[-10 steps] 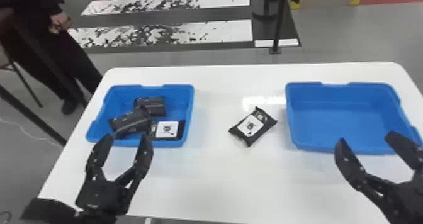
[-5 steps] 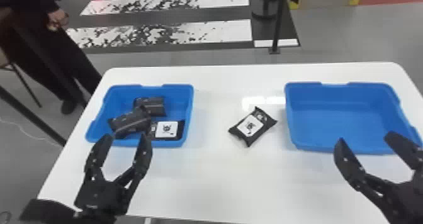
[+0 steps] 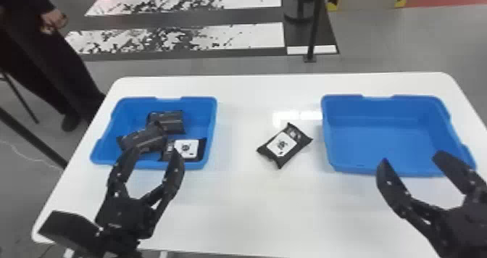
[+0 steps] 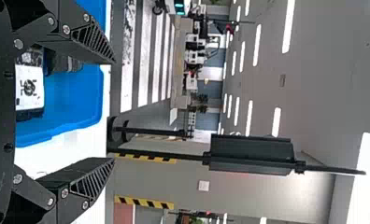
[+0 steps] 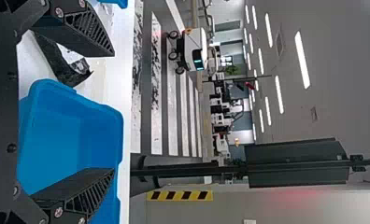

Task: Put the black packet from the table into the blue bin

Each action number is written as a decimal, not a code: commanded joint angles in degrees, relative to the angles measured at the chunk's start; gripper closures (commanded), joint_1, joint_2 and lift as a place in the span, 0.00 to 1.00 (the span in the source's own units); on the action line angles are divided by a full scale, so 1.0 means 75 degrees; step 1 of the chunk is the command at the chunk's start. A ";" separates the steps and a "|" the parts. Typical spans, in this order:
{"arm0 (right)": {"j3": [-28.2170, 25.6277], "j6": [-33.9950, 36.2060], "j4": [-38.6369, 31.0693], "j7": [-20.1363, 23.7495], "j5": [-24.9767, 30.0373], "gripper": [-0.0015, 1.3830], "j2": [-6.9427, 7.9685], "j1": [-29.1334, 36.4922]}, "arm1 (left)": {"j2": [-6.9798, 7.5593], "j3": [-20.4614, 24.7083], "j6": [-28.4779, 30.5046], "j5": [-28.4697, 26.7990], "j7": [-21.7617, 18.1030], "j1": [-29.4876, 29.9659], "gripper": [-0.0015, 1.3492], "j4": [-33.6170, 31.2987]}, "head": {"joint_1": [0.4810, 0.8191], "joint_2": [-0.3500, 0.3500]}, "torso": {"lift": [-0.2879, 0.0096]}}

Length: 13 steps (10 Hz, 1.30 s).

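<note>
While the black packet with a white label lies on the white bench between the left blue plastic bin and the right blue plastic bin, nearer the latter, your left hand and right hand have fingers spread apart towards the near edge.

- Holds the left gripper to the left of the lone black packet, apart from it, fingers spread.
- Holds the right gripper to the packet's right, also apart, fingers spread.
- Points both grippers forward, bases nearer the camera than the packet.
</note>
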 commanded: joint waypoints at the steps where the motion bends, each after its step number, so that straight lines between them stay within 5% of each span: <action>1: 0.0005 0.0034 0.0015 0.0000 -0.0003 0.10 -0.0012 0.0000 | 0.0029 -0.0079 0.0393 -0.0297 -0.0252 -0.0472 0.24 0.0248 | 0.63 0.61 | 0.60; 6: 0.0005 0.0109 0.0015 0.0000 0.0058 0.10 0.0000 -0.0056 | 0.0076 -0.1023 0.1480 -0.1196 -0.1178 -0.2609 0.24 0.1616 | 0.63 0.46 | 0.60; 9: 0.0020 0.0127 0.0052 0.0000 0.0073 0.10 0.0000 -0.0075 | 0.0087 -0.2090 0.2211 -0.0967 -0.1307 -0.3772 0.23 0.2723 | 0.63 0.30 | 0.60; 13: 0.0050 0.0146 0.0109 0.0000 0.0088 0.10 0.0000 -0.0113 | -0.0030 -0.2440 0.2286 -0.1714 -0.1295 -0.4784 0.22 0.4204 | 0.63 0.21 | 0.60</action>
